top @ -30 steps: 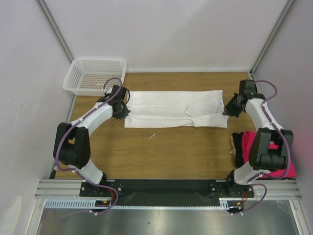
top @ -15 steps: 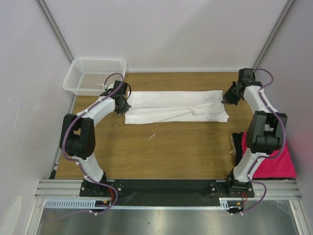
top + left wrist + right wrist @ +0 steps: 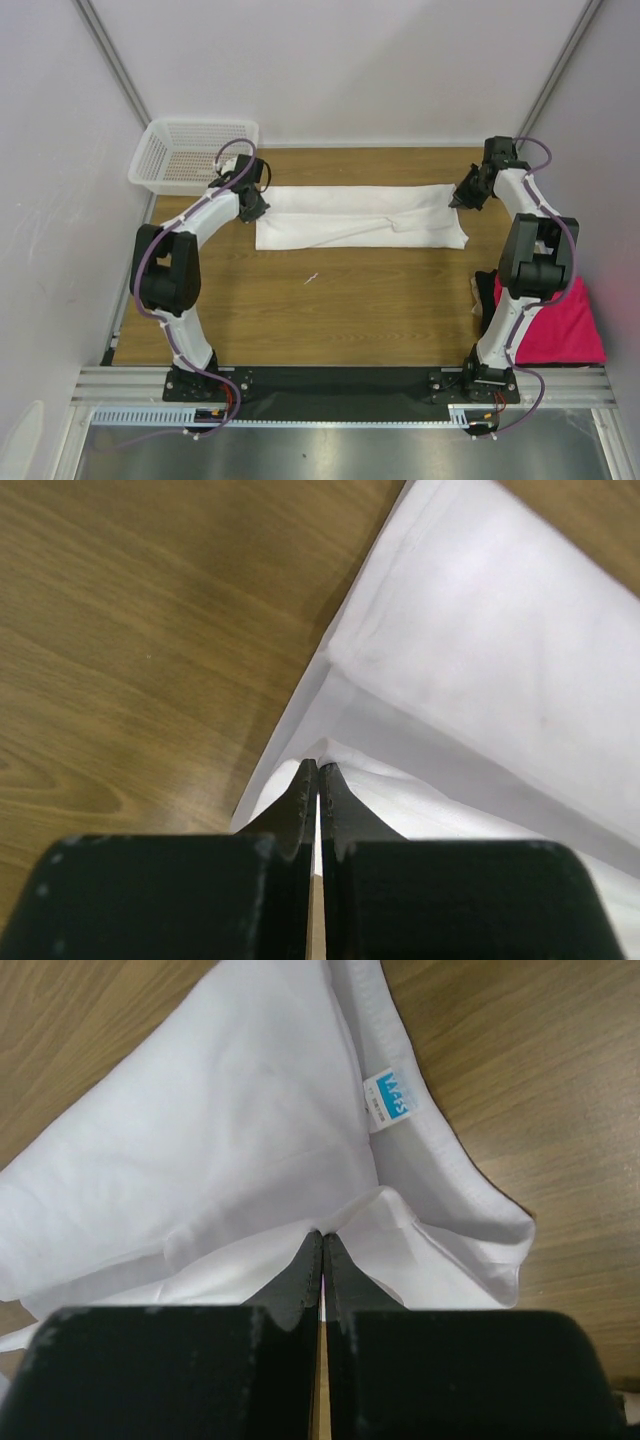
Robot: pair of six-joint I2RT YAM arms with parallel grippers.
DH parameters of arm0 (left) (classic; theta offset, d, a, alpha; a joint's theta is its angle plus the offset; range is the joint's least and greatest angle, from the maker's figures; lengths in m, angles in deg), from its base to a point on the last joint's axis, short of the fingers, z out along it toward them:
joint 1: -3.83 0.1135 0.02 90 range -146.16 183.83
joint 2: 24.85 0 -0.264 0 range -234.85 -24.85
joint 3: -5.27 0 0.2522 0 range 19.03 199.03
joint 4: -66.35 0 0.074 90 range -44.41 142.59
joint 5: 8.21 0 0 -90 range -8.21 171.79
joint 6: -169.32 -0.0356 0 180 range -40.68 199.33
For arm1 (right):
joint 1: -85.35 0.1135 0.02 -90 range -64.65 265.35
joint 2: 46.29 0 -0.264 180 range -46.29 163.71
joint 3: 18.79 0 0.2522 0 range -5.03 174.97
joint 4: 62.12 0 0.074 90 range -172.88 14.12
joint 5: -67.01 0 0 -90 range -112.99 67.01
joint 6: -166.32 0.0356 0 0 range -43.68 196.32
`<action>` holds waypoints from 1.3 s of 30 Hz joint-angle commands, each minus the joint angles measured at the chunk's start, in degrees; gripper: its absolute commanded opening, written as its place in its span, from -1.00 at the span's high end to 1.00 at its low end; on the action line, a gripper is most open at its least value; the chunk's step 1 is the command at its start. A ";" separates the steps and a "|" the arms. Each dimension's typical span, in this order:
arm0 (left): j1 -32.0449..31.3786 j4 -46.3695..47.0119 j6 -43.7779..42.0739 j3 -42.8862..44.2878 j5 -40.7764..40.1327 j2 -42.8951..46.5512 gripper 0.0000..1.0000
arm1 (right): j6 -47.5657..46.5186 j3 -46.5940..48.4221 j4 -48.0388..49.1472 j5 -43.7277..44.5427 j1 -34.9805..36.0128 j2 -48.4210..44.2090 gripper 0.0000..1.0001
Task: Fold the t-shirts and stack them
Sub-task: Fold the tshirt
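Observation:
The white t-shirt (image 3: 360, 218) lies as a long folded band across the far half of the table. My left gripper (image 3: 257, 207) is shut on the cloth at its left end; in the left wrist view a pinch of white fabric (image 3: 470, 660) rises into the closed tips (image 3: 319, 766). My right gripper (image 3: 456, 199) is shut on the right end, with the cloth (image 3: 230, 1140) gathered at the tips (image 3: 321, 1233) just below the blue-white tag (image 3: 388, 1098). The pink t-shirt (image 3: 560, 325) and the black t-shirt (image 3: 486, 298) lie at the right edge by the right arm.
A white mesh basket (image 3: 190, 155) stands at the far left corner, just behind the left gripper. A small white scrap (image 3: 312, 278) lies on the wooden table (image 3: 330, 310) in front of the white shirt. Walls close in on the left, back and right.
Both grippers have moved toward the far side with the ends of the white shirt, carrying its near edge over. The band is now narrower and smoother.

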 commanded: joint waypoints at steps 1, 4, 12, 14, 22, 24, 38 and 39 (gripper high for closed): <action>0.53 2.31 -1.32 4.04 -2.41 -0.76 0.99 | -0.90 4.33 1.40 -0.74 -0.42 1.19 1.00; 0.53 2.31 -1.59 5.01 -2.67 -1.55 0.99 | -0.55 5.55 1.83 -1.27 -0.33 2.50 1.00; 0.61 2.22 -2.11 7.29 -3.20 -4.36 0.99 | -0.28 8.20 1.92 -1.54 0.02 5.32 1.00; 0.61 2.22 -2.29 7.82 -3.64 -4.98 0.99 | -0.37 8.46 2.18 -1.62 0.19 6.11 1.00; 1.14 2.66 -2.46 8.09 -3.90 -6.74 0.99 | -0.90 10.48 2.45 -2.24 0.46 9.19 1.00; 1.23 2.66 -2.29 8.00 -3.90 -7.00 0.99 | -0.81 11.18 2.71 -2.24 0.46 9.80 1.00; 1.67 2.75 -1.59 10.11 -3.64 -9.46 0.99 | -0.90 15.23 2.54 -2.59 0.55 12.44 1.00; 1.67 2.75 -1.50 10.11 -3.64 -9.73 0.99 | -0.90 15.32 2.28 -2.68 0.55 12.79 1.00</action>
